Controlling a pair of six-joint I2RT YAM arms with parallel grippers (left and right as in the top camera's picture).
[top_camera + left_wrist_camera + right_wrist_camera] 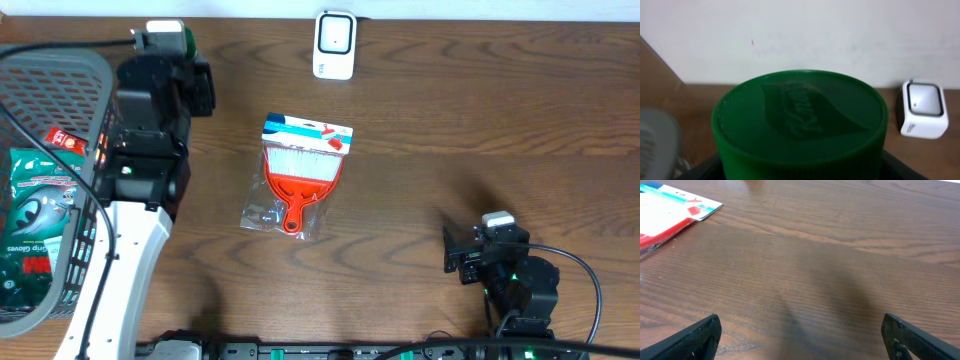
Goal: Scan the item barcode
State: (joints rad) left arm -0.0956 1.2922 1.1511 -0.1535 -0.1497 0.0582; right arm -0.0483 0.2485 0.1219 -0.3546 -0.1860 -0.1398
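My left gripper (172,52) is at the table's far left corner, shut on a white container with a green ribbed lid (170,38). That lid (800,120) fills the left wrist view, and my dark fingers (702,171) only show at its lower corners. The white barcode scanner (335,45) stands at the back centre, to the right of the held container and apart from it; the scanner (924,109) also shows at the right of the left wrist view. My right gripper (462,255) rests low at the front right, open and empty (800,340).
A packaged red dustpan and brush set (298,172) lies in the middle of the table, its corner (675,207) showing in the right wrist view. A grey mesh basket (62,72) holding green and red packets stands at the left edge.
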